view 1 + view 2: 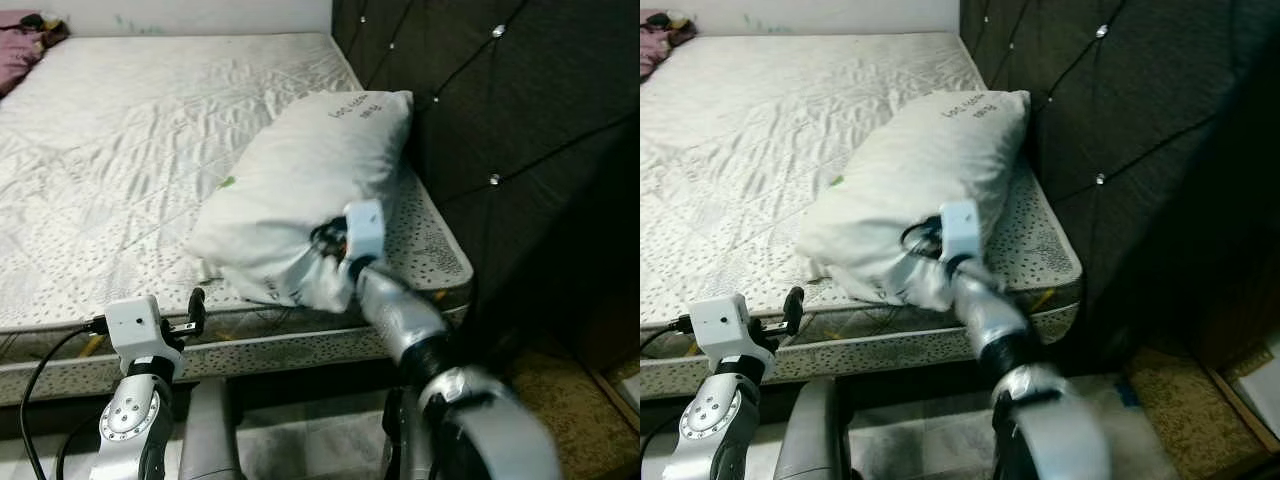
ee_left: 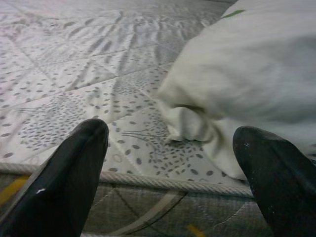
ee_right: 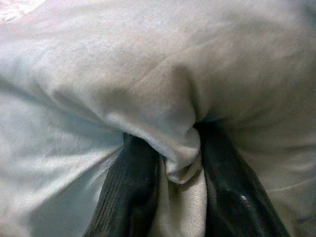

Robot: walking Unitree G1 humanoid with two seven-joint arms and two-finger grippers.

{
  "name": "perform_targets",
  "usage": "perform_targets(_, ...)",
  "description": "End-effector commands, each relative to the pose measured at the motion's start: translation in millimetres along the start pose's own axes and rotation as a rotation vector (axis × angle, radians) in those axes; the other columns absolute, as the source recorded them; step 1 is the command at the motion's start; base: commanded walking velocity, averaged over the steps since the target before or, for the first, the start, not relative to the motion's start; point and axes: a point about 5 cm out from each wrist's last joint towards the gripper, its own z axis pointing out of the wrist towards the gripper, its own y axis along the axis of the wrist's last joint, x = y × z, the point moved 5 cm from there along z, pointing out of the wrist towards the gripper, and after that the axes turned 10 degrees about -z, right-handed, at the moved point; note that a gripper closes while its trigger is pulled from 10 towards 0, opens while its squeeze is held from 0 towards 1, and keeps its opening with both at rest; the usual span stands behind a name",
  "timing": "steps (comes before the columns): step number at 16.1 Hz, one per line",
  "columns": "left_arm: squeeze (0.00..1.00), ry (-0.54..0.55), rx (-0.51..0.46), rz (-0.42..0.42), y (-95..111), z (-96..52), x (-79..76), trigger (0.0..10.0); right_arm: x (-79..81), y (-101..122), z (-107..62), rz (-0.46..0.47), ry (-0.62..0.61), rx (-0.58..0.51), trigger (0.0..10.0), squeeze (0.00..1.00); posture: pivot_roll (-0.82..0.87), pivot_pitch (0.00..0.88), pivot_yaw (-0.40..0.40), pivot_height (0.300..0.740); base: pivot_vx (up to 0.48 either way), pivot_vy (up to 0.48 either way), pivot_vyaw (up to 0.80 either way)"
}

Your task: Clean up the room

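A: Where is the pillow (image 1: 305, 190)?
B: On the bare mattress (image 1: 120, 150), at the corner beside the dark tufted headboard (image 1: 500, 120). The right gripper (image 3: 177, 173) is pressed into its near lower edge.

A: What does the right wrist view add?
B: The two black fingers (image 3: 131, 192) pinch a fold of white pillowcase between them; the head views show only the wrist buried in the fabric.

A: And the left gripper (image 2: 170, 163)?
B: Spread wide, holding nothing. It hangs just before the mattress edge; the pillow's corner lies ahead of it, toward the right gripper's side, not touching.

A: Anything farther off?
B: A pink cloth (image 1: 25, 45) at the far end of the mattress, well apart from both grippers.
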Motion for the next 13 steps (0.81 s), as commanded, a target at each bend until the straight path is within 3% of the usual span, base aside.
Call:
perform_targets(1,0.00,-0.003,0.006,0.015,-1,1.4,-1.3,10.0,-56.2,34,-0.6,-0.013,-0.176,-0.092,0.0,0.00,0.10,0.048,-0.037,0.527,0.000,0.000,0.00)
perform_targets(5,0.00,0.000,0.003,0.019,0,3.6,-1.4,10.0,-141.6,72,-17.8,-0.042,-0.410,-0.163,0.0,0.00,0.11,0.040,-0.041,0.527,0.000,0.000,0.00)
perform_targets(8,0.00,0.013,-0.005,0.029,1,3.4,0.6,10.0,-203.1,88,-44.2,-0.104,-0.560,-0.179,0.0,0.00,0.11,0.037,-0.043,0.527,0.000,0.000,0.00)
perform_targets(11,0.00,0.012,-0.004,0.037,1,3.7,1.9,10.0,-242.1,81,-68.5,-0.128,-0.656,-0.159,0.0,0.00,0.11,0.034,-0.037,0.527,0.000,0.000,0.00)
perform_targets(13,0.00,0.009,-0.002,0.043,1,3.6,2.1,10.0,-240.3,54,-70.1,-0.131,-0.611,-0.126,0.0,0.00,0.10,0.033,-0.031,0.527,0.000,0.000,0.00)
